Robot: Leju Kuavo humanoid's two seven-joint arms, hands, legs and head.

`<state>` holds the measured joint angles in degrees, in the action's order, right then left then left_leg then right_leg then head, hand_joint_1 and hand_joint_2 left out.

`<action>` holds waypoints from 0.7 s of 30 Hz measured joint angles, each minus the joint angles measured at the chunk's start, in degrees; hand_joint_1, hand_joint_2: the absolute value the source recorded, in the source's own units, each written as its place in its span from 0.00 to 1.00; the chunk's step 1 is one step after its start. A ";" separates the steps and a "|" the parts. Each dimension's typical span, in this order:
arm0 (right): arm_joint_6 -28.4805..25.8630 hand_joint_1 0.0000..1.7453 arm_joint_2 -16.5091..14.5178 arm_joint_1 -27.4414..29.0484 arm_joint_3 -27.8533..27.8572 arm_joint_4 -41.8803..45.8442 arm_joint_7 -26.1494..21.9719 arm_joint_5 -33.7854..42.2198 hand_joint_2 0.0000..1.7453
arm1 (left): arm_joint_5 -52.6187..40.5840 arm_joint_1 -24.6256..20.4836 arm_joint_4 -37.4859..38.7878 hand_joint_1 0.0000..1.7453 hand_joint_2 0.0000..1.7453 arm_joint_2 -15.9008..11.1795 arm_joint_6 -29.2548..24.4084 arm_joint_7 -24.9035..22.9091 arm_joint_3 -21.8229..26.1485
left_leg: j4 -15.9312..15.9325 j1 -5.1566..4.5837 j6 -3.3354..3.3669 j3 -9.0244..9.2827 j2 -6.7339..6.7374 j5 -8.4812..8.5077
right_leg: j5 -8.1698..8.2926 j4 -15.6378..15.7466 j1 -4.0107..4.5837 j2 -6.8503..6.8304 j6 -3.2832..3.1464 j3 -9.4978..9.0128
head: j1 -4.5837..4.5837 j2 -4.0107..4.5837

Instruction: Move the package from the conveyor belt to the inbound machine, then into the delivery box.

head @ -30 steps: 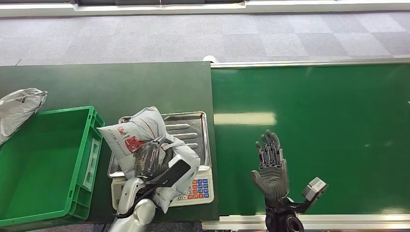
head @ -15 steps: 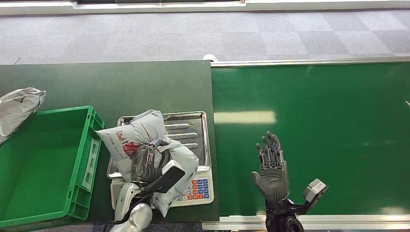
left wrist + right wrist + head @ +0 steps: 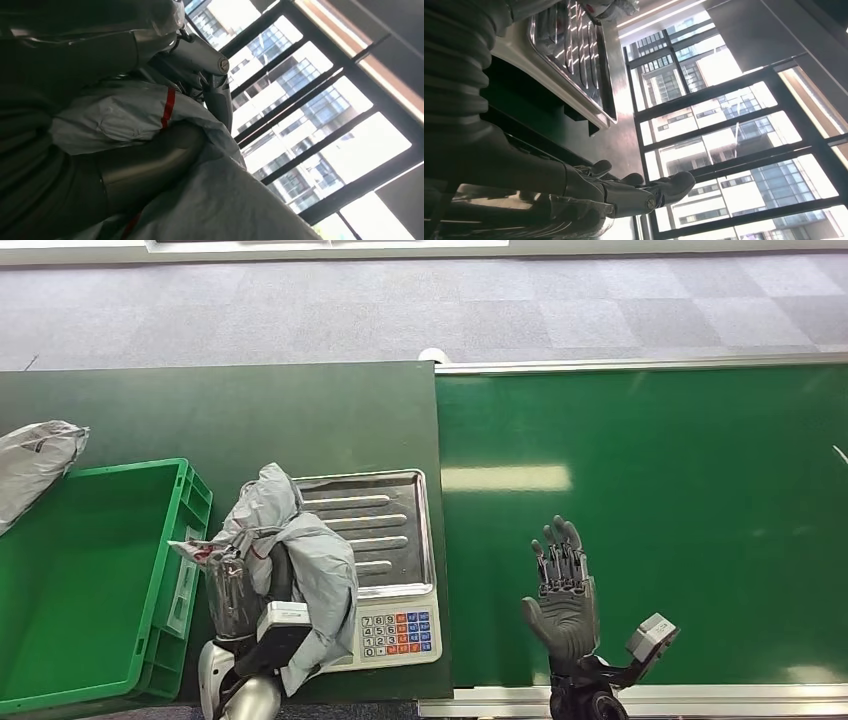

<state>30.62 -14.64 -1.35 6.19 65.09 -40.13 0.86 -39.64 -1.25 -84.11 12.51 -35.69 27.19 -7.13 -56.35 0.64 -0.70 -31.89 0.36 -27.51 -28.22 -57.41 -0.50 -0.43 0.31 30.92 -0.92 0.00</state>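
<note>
My left hand (image 3: 243,592) grips a crumpled grey plastic package (image 3: 290,540) with red print, lifted off the left edge of the scale's steel tray (image 3: 385,520) and hanging between the scale and the green box (image 3: 70,570). In the left wrist view the package (image 3: 150,115) drapes over the fingers (image 3: 200,60). My right hand (image 3: 562,592) is open, palm up, fingers straight, above the near part of the green conveyor belt (image 3: 650,490). The right wrist view looks past its fingers (image 3: 644,187) at the scale tray (image 3: 574,55).
The scale's keypad (image 3: 395,632) faces me at the table's near edge. Another grey bag (image 3: 35,465) lies on the dark table left of and behind the green box. Grey carpet floor lies beyond the belt and table.
My left hand has carried the package leftward off the scale tray toward the green box; the package has folded and turned. My right hand has stayed put.
</note>
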 joint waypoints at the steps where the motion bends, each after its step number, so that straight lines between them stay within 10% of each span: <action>1: -0.08 0.00 0.02 0.02 0.07 0.10 0.00 0.15 1.00 | 0.86 -0.12 -1.39 1.00 1.00 -0.96 -0.52 0.55 0.24 | 0.00 0.00 0.00 -0.02 0.00 0.00 | 0.00 0.00 0.00 0.00 0.00 0.04 | -0.01 0.00; 21: -0.11 0.00 0.09 0.28 1.33 1.18 0.00 0.15 1.00 | 9.44 -3.58 -10.62 1.00 1.00 -10.09 -3.27 7.45 6.23 | 0.00 0.03 -0.01 -0.15 0.02 0.01 | 0.00 -0.02 0.04 0.03 -0.01 0.12 | 0.01 0.00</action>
<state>30.51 -14.56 -1.08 7.52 66.27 -40.13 1.01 -30.20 -4.83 -94.74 2.41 -38.95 34.63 -0.90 -56.35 0.66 -0.72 -32.04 0.38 -27.49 -28.22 -57.43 -0.46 -0.40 0.30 31.04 -0.91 0.00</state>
